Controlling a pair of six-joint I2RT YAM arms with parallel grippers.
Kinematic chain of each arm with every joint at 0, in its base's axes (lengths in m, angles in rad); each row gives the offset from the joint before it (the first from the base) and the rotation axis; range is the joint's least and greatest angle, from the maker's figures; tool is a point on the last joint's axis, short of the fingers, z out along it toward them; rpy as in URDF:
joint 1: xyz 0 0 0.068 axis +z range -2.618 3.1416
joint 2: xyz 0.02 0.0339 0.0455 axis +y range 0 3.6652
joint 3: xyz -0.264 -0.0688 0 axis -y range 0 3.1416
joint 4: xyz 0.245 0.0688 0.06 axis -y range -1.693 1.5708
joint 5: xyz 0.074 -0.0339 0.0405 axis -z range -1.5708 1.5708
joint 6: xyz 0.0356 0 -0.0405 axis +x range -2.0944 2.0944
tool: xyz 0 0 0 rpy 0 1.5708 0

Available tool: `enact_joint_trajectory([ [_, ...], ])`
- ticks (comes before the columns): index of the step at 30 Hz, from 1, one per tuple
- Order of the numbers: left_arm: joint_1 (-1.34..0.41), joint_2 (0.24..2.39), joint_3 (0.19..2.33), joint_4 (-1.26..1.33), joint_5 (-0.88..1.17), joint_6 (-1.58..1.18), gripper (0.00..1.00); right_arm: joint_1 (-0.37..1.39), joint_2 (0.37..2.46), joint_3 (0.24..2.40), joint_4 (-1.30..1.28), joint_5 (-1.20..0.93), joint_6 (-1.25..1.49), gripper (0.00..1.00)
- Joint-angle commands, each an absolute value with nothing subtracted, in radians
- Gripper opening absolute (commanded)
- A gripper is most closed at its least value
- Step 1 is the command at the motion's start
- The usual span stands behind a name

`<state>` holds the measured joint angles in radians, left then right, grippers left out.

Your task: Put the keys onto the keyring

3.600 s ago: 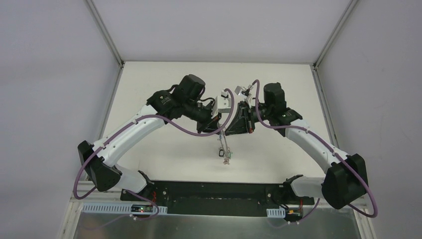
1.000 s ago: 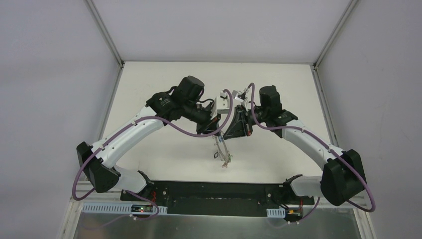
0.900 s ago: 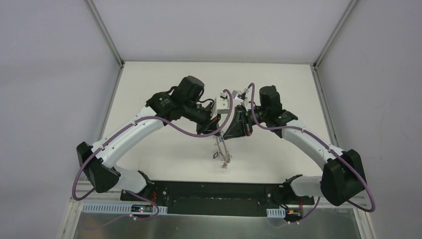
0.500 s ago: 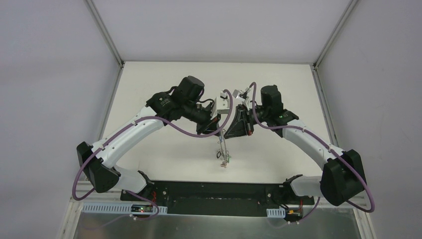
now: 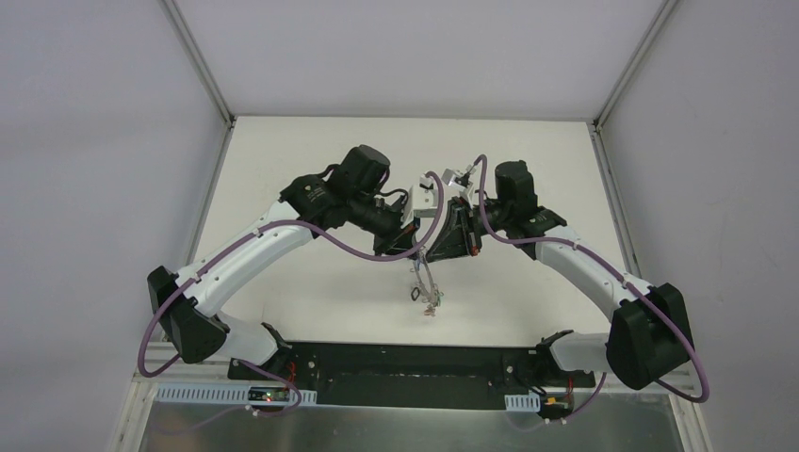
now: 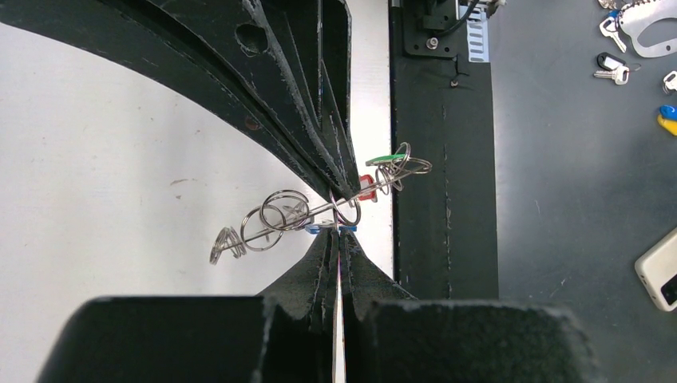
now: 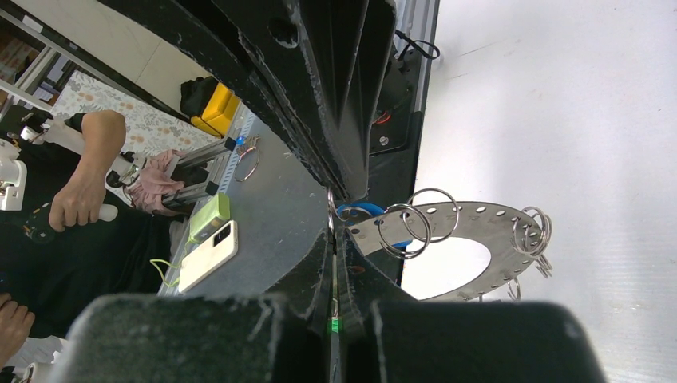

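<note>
Top external: left tool [image 5: 415,250] and right tool [image 5: 431,254] meet tip to tip over the tabletop [image 5: 311,169]. They are midway between its left and right edges and nearer the near edge than the far one. Both closed. Keyring [image 5: 424,280] hangs from the meeting point, clear of the tabletop, low end toward the near edge. Wire loops bunch at that low end, too small here to count.

Left wrist: keyring is edge-on, running diagonally across the tips. Wire loops [image 6: 275,209] stand along its rim. Green tag [image 6: 389,157] and red tag [image 6: 366,185] sit on the near-edge side of the grip. Blue tag [image 6: 318,228] is right at the left tool's closed tips. Left tool pinches at the blue tag and a small loop; can't tell which one it actually clamps. Right tool points in from the opposite side, tips touching the keyring just beside the red tag.

Right wrist: right tool is clamped on the keyring's rim, at the end nearest it. Flat face shows a big centre hole and a row of small holes round the rim, with loops through several. Left tool's tips touch the rim just above the right tool's, blue tag beside them.

Past the near edge, off the tabletop: phone [image 6: 661,267] on a grey surface [image 6: 559,159], and a person's arm [image 7: 88,163].
</note>
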<state>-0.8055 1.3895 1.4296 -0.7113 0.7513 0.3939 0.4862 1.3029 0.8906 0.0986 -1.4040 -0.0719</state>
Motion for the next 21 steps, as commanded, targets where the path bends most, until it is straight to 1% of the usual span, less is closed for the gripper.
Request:
enact_joint_trajectory([
  [1,-0.823,1.394,1.437,-0.715,0.803,0.409,0.00,0.480,1.272,0.911,0.119,-1.433,-0.098,0.00],
  [21,-0.828,1.396,1.442,-0.723,0.794,0.418,0.00,0.480,1.275,0.910,0.118,-1.436,-0.099,0.00],
])
